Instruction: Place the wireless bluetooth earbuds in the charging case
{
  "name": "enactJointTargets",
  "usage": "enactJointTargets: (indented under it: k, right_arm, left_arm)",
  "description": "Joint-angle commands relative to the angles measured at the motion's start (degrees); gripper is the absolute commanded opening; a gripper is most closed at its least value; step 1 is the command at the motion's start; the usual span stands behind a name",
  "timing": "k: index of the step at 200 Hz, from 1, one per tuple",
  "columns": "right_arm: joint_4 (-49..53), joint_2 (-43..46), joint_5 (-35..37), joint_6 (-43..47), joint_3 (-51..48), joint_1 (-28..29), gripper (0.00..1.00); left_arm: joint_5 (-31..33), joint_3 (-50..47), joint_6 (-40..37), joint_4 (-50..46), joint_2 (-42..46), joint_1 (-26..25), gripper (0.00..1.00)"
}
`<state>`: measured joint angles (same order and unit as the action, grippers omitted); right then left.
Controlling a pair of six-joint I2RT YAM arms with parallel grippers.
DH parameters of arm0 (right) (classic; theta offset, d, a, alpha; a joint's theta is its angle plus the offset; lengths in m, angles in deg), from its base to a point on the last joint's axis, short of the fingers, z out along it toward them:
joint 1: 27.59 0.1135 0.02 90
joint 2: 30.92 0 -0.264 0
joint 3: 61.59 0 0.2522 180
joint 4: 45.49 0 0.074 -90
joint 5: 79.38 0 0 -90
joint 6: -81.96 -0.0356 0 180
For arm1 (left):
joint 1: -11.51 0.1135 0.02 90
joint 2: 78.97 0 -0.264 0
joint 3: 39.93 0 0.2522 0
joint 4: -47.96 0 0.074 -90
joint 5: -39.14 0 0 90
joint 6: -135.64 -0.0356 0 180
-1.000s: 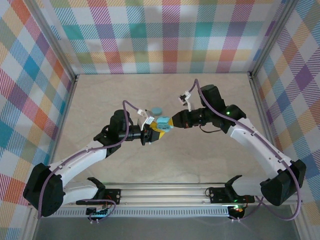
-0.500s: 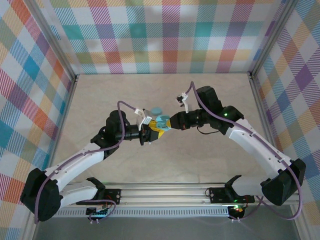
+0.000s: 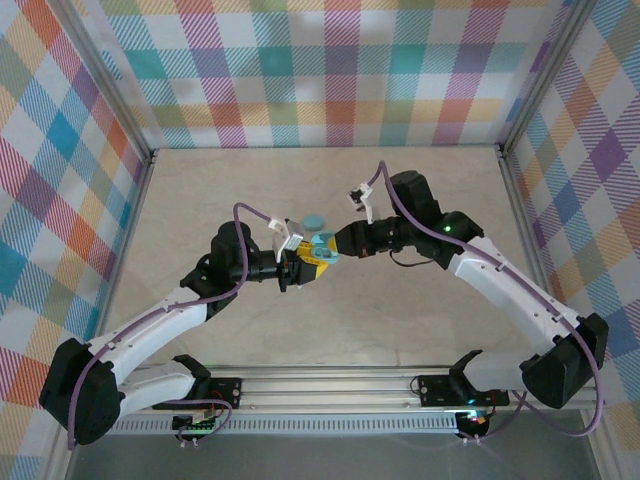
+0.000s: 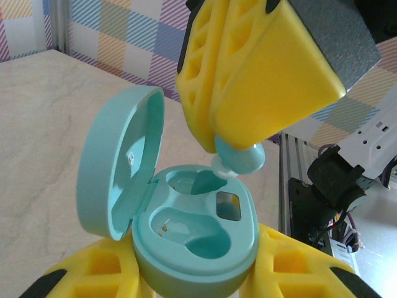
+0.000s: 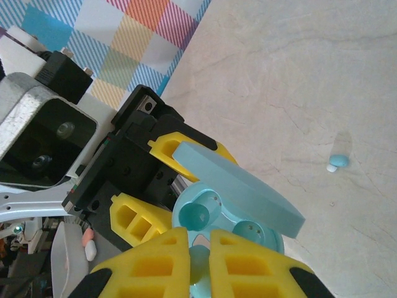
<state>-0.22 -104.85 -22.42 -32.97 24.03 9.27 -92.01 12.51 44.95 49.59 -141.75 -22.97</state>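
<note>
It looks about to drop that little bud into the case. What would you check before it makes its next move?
1. The charging case is clamped in the left hand: ok.
2. The lid is open: ok.
3. Both pockets are empty: ok.
4. The earbud is pinched in the right hand: ok.
5. The earbud is lined up with the far pocket: cannot tell; it hangs near the rim.
6. The second earbud is found, lying on the table: ok.
</note>
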Motion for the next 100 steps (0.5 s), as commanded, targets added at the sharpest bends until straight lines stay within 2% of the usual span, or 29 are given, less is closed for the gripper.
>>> enactJointTargets:
  k: [1, 56, 100]
  right_arm:
    - [-1.6, -0.9, -1.2, -0.1, 0.3, 0.6, 0.12]
    - [0.7, -1.6, 1.3, 1.7, 0.2, 0.6, 0.14]
    - [1.3, -1.8, 1.4, 1.7, 0.8, 0.6, 0.27]
  left_arm:
    - [-1.7, -0.4, 0.4, 1.9, 1.6, -0.5, 0.00]
    - [-1.7, -0.4, 0.5, 1.5, 2.8, -0.5, 0.00]
    - [-1.7, -0.4, 0.6, 1.3, 3.2, -0.5, 0.00]
